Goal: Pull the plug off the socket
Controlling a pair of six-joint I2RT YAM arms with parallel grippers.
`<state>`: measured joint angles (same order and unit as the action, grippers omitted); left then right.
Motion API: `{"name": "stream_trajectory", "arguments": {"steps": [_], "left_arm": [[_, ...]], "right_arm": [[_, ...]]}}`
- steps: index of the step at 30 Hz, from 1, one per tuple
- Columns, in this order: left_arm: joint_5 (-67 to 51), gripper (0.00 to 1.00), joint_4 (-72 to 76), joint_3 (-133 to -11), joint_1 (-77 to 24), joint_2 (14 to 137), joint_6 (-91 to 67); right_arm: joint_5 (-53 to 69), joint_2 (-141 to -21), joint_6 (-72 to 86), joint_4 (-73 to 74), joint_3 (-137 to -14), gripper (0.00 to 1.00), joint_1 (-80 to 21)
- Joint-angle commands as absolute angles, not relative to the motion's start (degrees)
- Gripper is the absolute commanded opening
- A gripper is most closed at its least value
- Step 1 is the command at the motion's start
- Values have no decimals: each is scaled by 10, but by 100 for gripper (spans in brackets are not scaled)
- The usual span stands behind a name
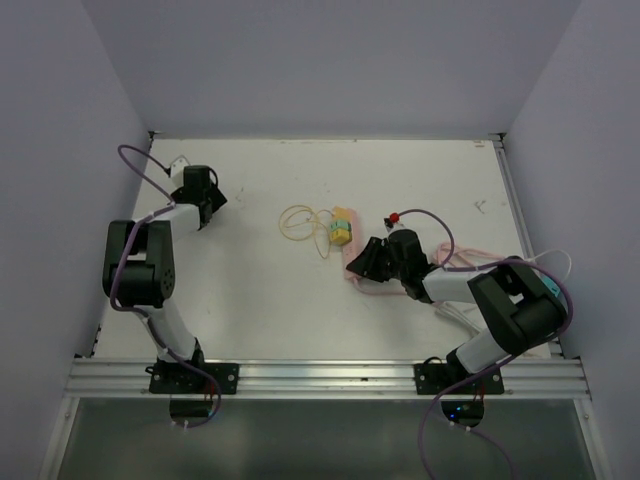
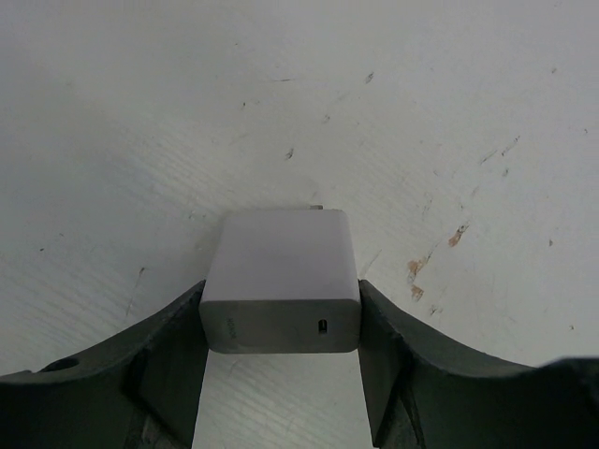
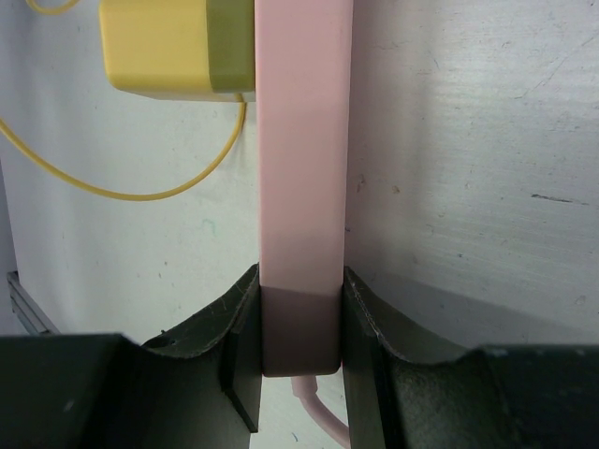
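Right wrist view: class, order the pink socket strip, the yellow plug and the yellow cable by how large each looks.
1. pink socket strip, though it is nearest the camera.
2. yellow plug, partly cut off by the frame's top.
3. yellow cable, only a thin line.

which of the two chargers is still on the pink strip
The yellow charger: it sits right against the side of the pink strip. The white charger is away from it, clamped in the left pincer.
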<state>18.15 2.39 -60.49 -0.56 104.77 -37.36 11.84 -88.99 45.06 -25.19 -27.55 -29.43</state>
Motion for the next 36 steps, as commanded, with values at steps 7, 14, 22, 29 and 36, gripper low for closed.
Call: {"name": "stream_trajectory", "arguments": {"steps": [7,14,22,29,36], "left_arm": [[136,78,10,-541,-7,998,-395],[77,100,-23,-509,-7,927,-417],[-81,99,-35,-426,-54,771,-424],[-134,96,-10,-367,-197,679,-501],[-105,95,31,-405,-286,674,-544]], "right_arm": [[122,-898,398,-98,-255,0,-294],[128,-883,386,-74,-254,0,-294],[133,-852,368,-25,-255,0,-294],[134,-861,365,-20,-258,0,-294],[140,-886,367,-31,-260,0,-294]]}}
